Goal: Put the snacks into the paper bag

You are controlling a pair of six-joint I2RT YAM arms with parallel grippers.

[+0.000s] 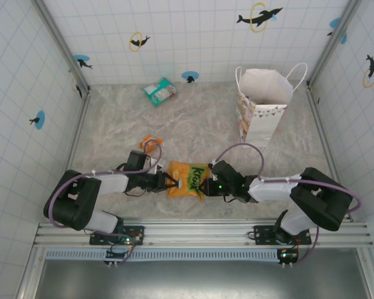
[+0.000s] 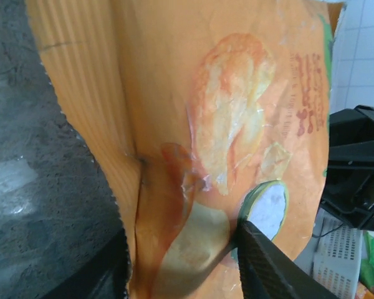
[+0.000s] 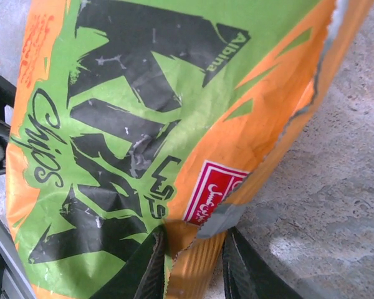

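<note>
Marbled table (image 1: 112, 118), tiled walls (image 1: 187, 37). Up close, my right gripper (image 3: 193, 243) pinches the large orange packet (image 3: 143, 124); left gripper (image 2: 182, 249) straddles it, grip unclear to me.

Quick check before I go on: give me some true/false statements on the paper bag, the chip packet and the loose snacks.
The paper bag stands upright at the far right. True.
The orange chip packet is inside the bag. False: it is outside, between the left end effector and the right end effector.
The right end effector pinches the chip packet's edge. True.
The teal-white packet touches the paper bag. False: it lies apart, by the far wall.
A small orange packet lies near the left end effector. True.
</note>
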